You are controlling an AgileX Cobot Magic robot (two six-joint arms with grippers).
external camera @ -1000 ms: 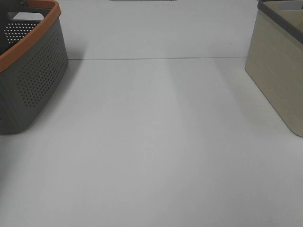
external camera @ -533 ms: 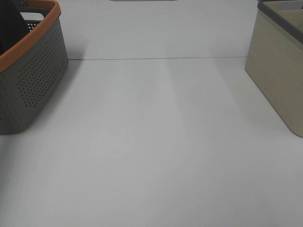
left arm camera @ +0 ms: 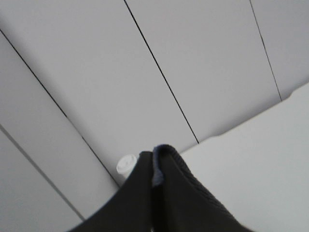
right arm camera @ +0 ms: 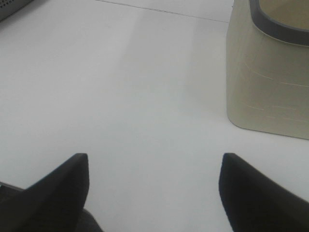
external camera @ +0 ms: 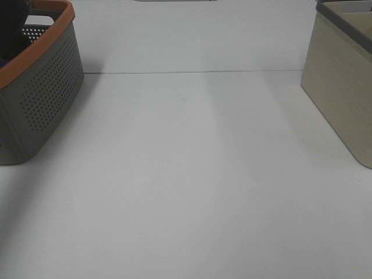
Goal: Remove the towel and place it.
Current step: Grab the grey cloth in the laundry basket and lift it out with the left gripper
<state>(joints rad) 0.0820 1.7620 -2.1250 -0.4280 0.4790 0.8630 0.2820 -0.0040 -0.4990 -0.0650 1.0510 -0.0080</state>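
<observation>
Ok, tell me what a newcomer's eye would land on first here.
The grey perforated basket with its orange rim, at the left of the high view, stands out first. Opposite it, at the right edge, stands a beige bin, with the bare white table between them. The right gripper hangs wide open above the table near that bin.

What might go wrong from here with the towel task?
The left gripper is shut, the dark towel held between its fingers; the pinch may slip. The towel is being lifted out of the grey basket just inside its orange rim, so it could snag.
</observation>
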